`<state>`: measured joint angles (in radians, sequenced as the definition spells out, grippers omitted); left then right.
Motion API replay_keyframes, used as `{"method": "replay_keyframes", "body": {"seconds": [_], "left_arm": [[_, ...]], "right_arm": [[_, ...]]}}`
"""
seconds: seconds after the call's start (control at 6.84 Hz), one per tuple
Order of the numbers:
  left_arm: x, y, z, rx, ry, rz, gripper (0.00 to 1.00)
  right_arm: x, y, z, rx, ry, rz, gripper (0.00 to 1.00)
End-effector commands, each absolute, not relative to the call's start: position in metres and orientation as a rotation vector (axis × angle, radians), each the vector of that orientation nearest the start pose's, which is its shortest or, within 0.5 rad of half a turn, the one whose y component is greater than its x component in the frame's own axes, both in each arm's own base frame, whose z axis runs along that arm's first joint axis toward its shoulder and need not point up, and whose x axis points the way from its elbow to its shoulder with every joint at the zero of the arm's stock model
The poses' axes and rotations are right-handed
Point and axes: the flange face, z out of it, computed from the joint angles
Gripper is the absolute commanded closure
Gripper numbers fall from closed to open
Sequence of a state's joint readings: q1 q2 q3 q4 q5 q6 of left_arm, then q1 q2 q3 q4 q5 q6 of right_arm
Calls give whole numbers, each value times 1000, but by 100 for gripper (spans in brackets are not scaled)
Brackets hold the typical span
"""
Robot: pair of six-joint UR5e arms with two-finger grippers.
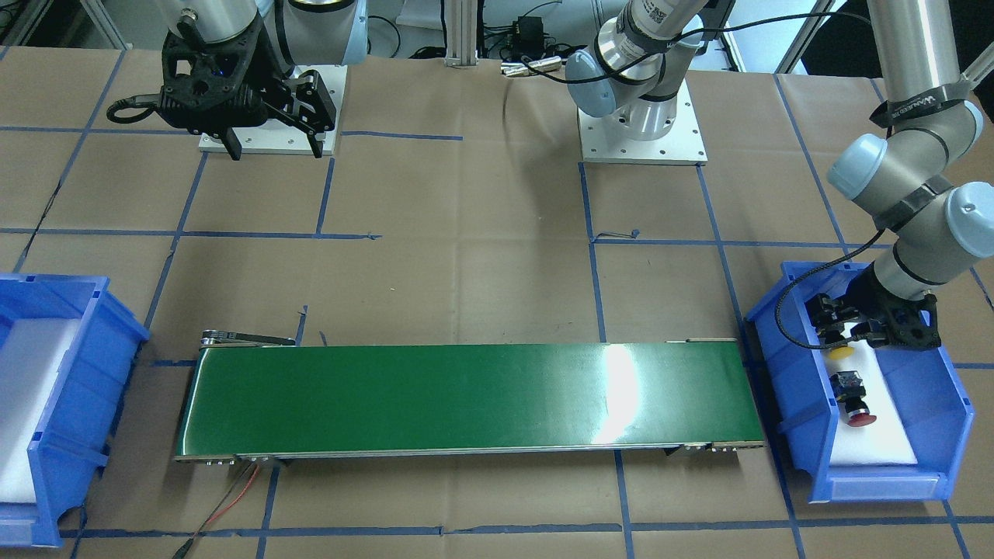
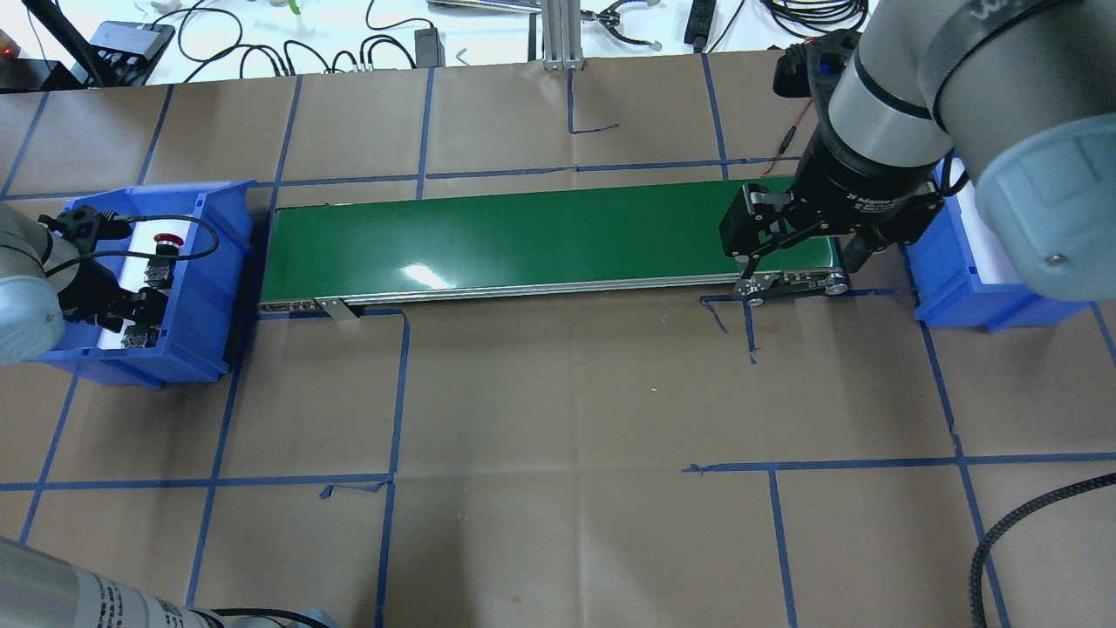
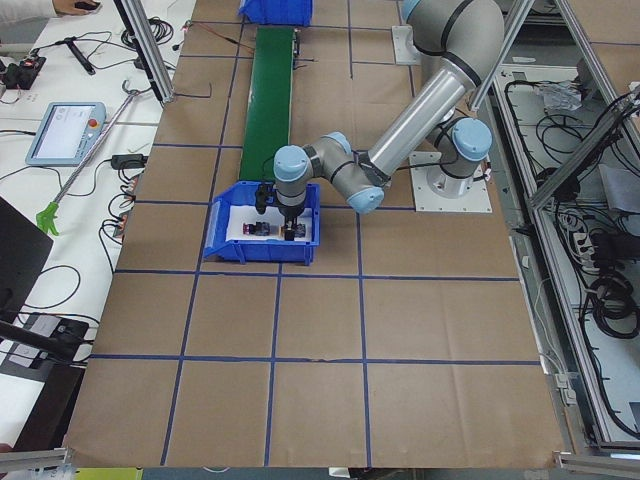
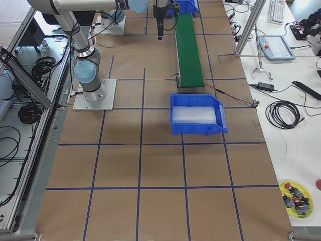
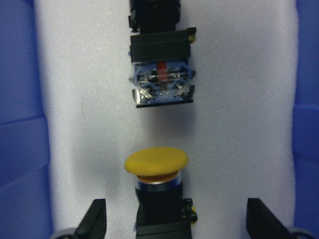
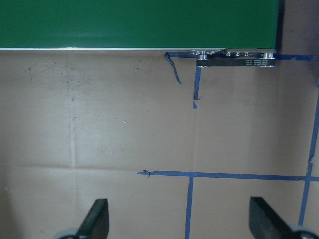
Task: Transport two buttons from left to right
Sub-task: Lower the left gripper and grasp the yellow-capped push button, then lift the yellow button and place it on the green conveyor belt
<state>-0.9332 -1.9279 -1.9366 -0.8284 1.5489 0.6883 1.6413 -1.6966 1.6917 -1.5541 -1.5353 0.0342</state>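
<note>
2 buttons: both lie on their sides on the foam liner (image 5: 239, 124) in the left bin (image 1: 792, 388); neither has started toward the right.
Yellow button (image 5: 156, 163): its cap faces the red button and its black barrel sits between the left fingers (image 5: 95, 221).
Red button (image 1: 854, 400): in line with the yellow one, its block end near the yellow cap but apart from it.
Left fingers: spread wide, 1 on each side of the yellow barrel, gripping nothing yet.
Right fingers (image 6: 97, 219): spread and holding nothing, above bare worktop (image 6: 124, 139) by the belt's end.
Risk 1: the barrel is round, so an off-centre squeeze would likely roll or tilt it out of the grip.
Risk 2: a grip too near the wide cap could slip off it.
Risk 3: any forward drift would nudge the red button, which lies close ahead.
Left bin: blue, holds the liner and both buttons.
Right bin (image 1: 109, 349): blue, white liner showing, no button seen in it.
Belt (image 1: 466, 396): green, lying between the 2 bins.
</note>
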Motion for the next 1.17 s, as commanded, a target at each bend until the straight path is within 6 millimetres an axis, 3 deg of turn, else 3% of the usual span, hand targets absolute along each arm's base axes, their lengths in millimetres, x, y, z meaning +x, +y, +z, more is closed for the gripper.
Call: {"method": "replay_keyframes", "body": {"seconds": [0.0,0.15,0.44,0.73,1.02], "left_arm": [[218,-520,204,44,3135,-37,37],[217,-520,207,32,3134,-43,60],[216,-520,209,25,3137,-56,90],[221,-534,257,37,3115,-100,94],[229,-544,328,39,3141,-33,94]], "right_arm": [[167,-426,484,-54,3105,27,0],[168,-427,483,-54,3104,29,0],[168,-427,483,-54,3104,29,0],[168,-427,483,-54,3102,27,0],[168,-425,475,-46,3095,51,0]]}}
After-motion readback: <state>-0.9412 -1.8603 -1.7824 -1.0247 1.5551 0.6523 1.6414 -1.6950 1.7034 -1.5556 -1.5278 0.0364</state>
